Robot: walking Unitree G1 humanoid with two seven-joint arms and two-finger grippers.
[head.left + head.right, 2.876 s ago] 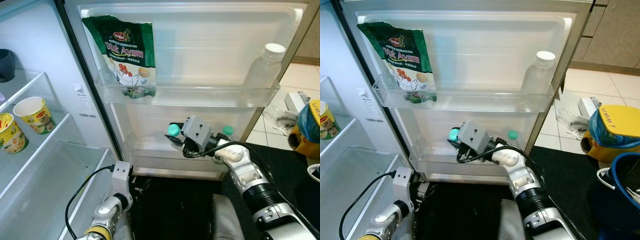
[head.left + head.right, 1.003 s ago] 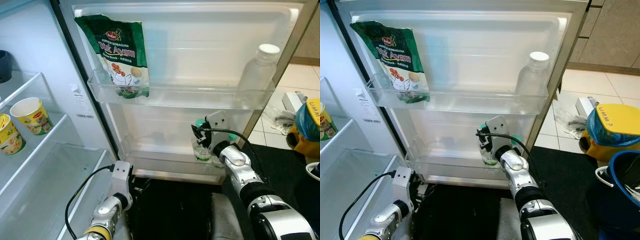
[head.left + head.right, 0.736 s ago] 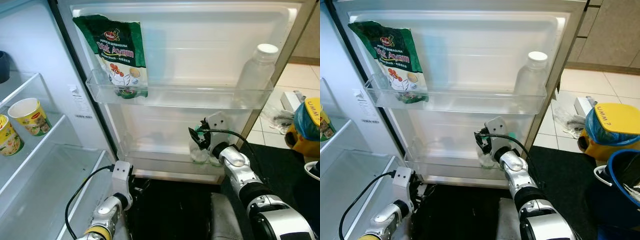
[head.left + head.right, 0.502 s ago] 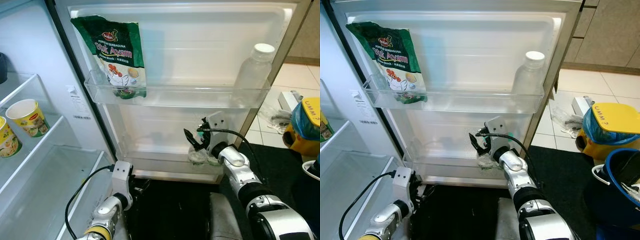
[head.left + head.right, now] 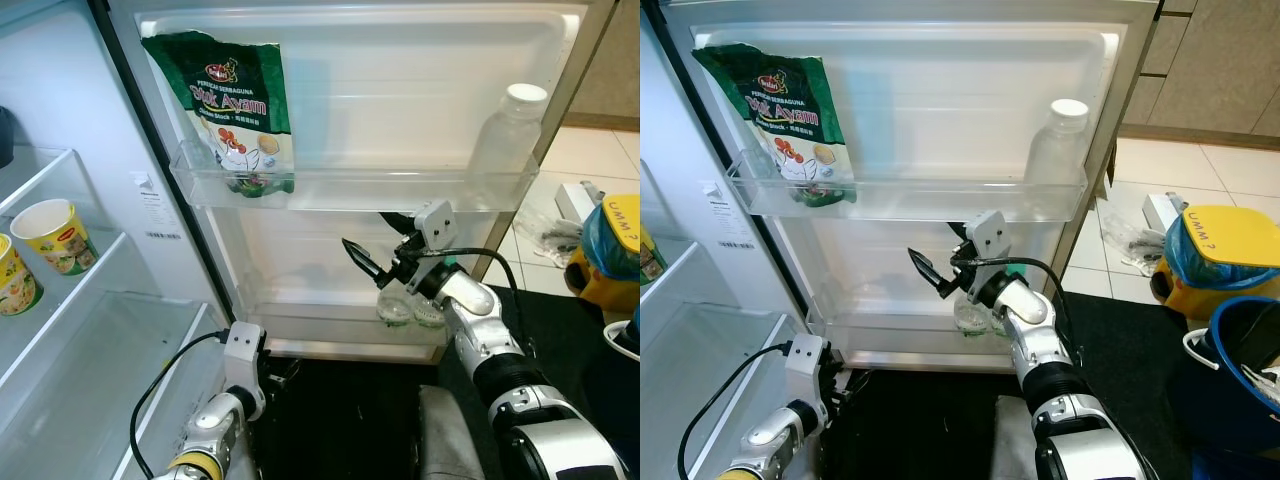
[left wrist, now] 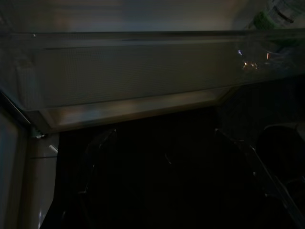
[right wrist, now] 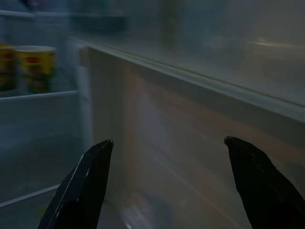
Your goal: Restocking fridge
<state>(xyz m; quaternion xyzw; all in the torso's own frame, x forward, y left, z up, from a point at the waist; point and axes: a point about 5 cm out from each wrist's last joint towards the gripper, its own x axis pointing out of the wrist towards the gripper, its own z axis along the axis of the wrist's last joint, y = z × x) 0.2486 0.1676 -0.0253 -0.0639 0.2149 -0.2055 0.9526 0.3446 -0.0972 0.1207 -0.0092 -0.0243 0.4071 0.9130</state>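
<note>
Two small clear bottles with green caps [image 5: 393, 305] stand side by side at the right end of the lower door shelf [image 5: 320, 322]. My right gripper [image 5: 375, 240] hovers open just above and left of them, under the upper door shelf, with nothing between its fingers. In the right wrist view the right gripper [image 7: 168, 140] shows both fingers [image 7: 90, 181] spread wide before the door's inner wall. My left arm [image 5: 240, 350] hangs low by the fridge's base. In the dim left wrist view the left gripper [image 6: 162, 143] looks open and faces the lower door shelf from below.
The upper door shelf [image 5: 350, 190] holds a green stock bag [image 5: 240, 100] at left and a clear white-capped bottle [image 5: 510, 135] at right. Yellow noodle cups [image 5: 55, 235] sit on the fridge's inner shelf. A yellow-lidded bin [image 5: 1220, 250] and a blue bucket [image 5: 1240, 370] stand on the floor at right.
My right gripper set the small green-capped bottle down on the lower door shelf beside the other, opened, and drew back up and to the left.
</note>
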